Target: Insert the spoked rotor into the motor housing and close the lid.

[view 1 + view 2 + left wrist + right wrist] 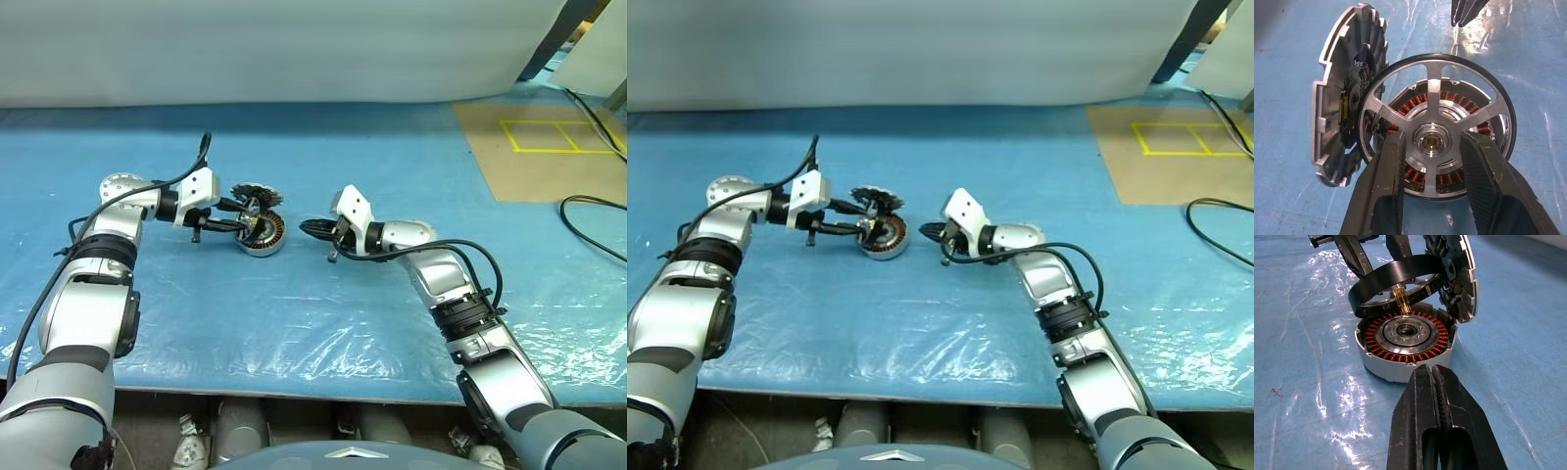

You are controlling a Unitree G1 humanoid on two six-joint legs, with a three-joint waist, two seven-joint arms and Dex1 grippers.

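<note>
Nearest the front edge of the tabletop [323, 333], the right tool [306, 228] has its two black fingers pressed together and carries nothing; its tip sits just beside the motor housing [1400, 345], apart from it. That housing rests on the blue plastic-covered tabletop, open side up and somewhat tilted, its copper-brown windings ringing a silver hub. Left tool [1431, 147] pinches the spoked rotor [1437, 122], one finger on each side of its central hub, holding it tilted just above the housing's open mouth, not seated. At the housing's far side the lid [1344, 115] stands on edge, leaning against the housing, its dark toothed face turned toward the rotor.
</note>
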